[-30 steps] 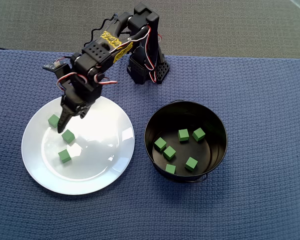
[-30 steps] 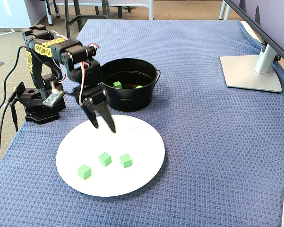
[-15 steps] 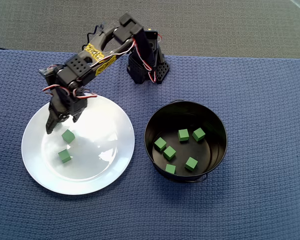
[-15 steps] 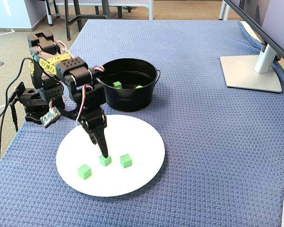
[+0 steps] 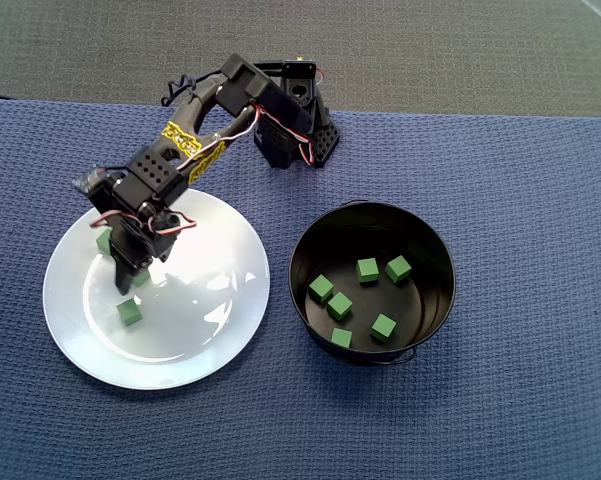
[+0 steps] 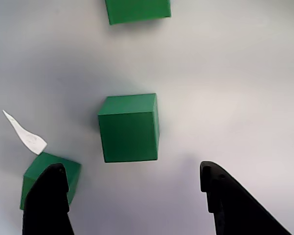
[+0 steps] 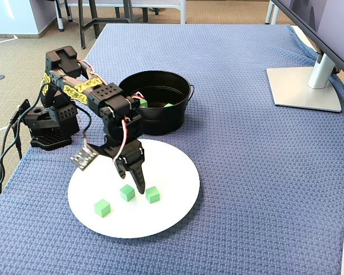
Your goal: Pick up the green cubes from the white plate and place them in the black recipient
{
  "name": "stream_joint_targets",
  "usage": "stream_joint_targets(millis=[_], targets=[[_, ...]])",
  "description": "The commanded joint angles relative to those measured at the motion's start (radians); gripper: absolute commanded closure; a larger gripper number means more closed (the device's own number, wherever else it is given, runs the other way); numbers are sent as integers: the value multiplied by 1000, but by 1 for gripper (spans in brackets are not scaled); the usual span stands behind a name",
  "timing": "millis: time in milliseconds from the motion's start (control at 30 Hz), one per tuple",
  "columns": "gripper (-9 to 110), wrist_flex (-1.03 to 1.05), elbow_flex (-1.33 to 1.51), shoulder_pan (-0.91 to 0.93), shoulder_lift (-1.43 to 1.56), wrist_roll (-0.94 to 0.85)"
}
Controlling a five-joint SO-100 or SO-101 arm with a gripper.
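Gripper: jaws spread wide, empty, hanging low over the white plate.
Green cubes on plate: three; in the wrist view the middle one lies ahead of the gap between the fingers.
Black recipient: just beyond the plate, holding six more cubes.

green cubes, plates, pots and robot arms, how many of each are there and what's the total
green cubes on the white plate: 3
green cubes in the black pot: 6
white plates: 1
black pots: 1
robot arms: 1, its gripper open above the plate
total: 12
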Motion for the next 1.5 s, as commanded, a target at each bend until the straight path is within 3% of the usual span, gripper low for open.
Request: stream_joint_targets(millis=[0,700,933,1000,1033,1467], targets=[[74,6,-60,-18,-3,-51],[81,-35,-81,71,-12,-158],[78,-35,-67,63,-11,-167],[85,-44,-66,66,-12,-161],[101,-54,-66,74,-11,-137],[102,-72,25,67,98,-132]])
